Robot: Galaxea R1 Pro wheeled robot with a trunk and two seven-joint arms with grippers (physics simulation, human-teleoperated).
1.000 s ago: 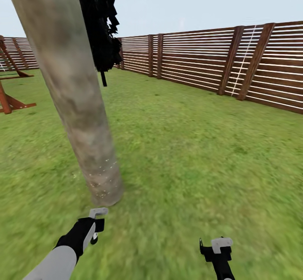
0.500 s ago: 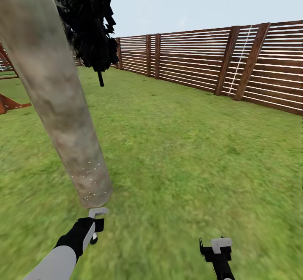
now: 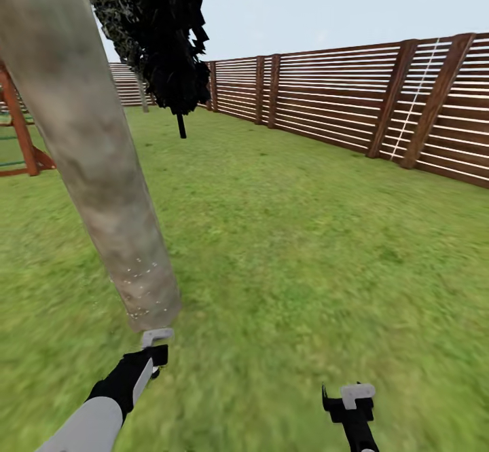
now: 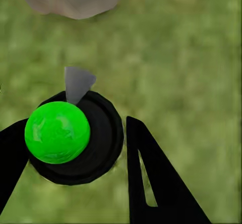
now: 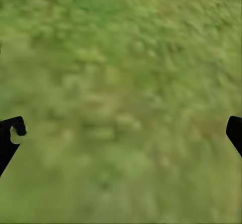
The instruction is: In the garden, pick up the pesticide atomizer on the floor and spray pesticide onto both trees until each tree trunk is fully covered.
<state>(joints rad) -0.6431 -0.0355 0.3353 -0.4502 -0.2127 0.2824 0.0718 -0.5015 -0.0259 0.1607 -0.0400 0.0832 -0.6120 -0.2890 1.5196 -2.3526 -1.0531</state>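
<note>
Holding the atomizer [image 4: 70,133], the left gripper [image 3: 155,350] points at the trunk [image 3: 102,167]. Only its base looks speckled; most remains. Right gripper [image 3: 348,398] hangs wide, empty.

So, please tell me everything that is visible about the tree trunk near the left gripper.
The tree trunk is a thick, smooth, branchless column of mottled grey-tan bark, looking tilted in the head view. Its base stands in the grass, and small pale specks dot its lowest part. The left gripper holds the atomizer, nozzle facing the trunk's foot, close but apart from it.
</note>
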